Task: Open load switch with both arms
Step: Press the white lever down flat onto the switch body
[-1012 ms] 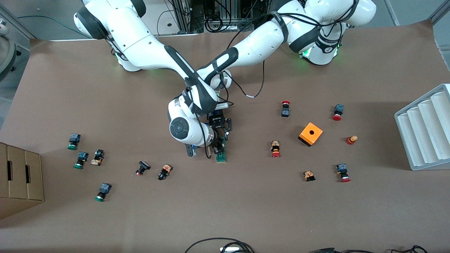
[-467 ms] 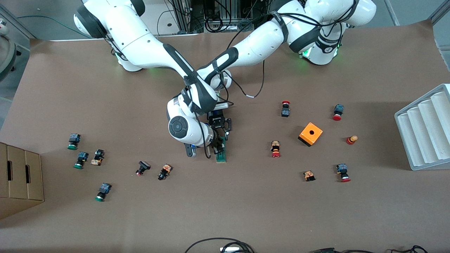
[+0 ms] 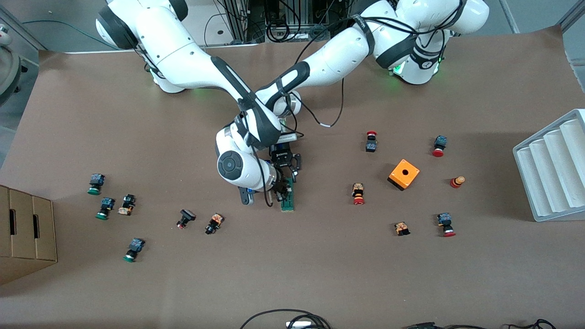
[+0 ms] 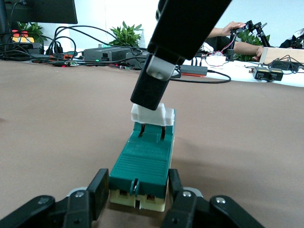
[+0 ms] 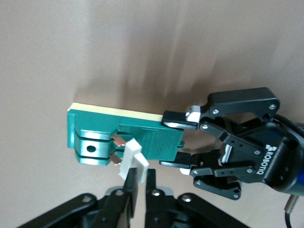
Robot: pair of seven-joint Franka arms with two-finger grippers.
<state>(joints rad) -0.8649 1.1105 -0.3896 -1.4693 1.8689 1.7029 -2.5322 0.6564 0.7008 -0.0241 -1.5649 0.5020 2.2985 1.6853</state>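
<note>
The load switch (image 3: 289,204), a narrow green bar, lies on the brown table near its middle. My left gripper (image 4: 137,195) is shut on the bar's cream-based end, one pad on each side (image 5: 178,141). My right gripper (image 5: 142,184) is closing on the white end piece (image 5: 133,158), which stands raised off the green body (image 5: 142,135) with copper contacts showing under it. In the left wrist view the right gripper's fingers (image 4: 151,90) come down onto that white piece (image 4: 153,114). In the front view both grippers meet over the switch, left (image 3: 287,175) and right (image 3: 282,192).
An orange cube with a round hole (image 3: 404,174) sits toward the left arm's end, with several red-capped push buttons around it. Green-capped buttons lie toward the right arm's end near a cardboard box (image 3: 25,228). A white ridged tray (image 3: 553,169) stands at the table's edge.
The right arm's wrist has crept slightly toward the right arm's end of the table. The switch and the left gripper have stayed where they were.
</note>
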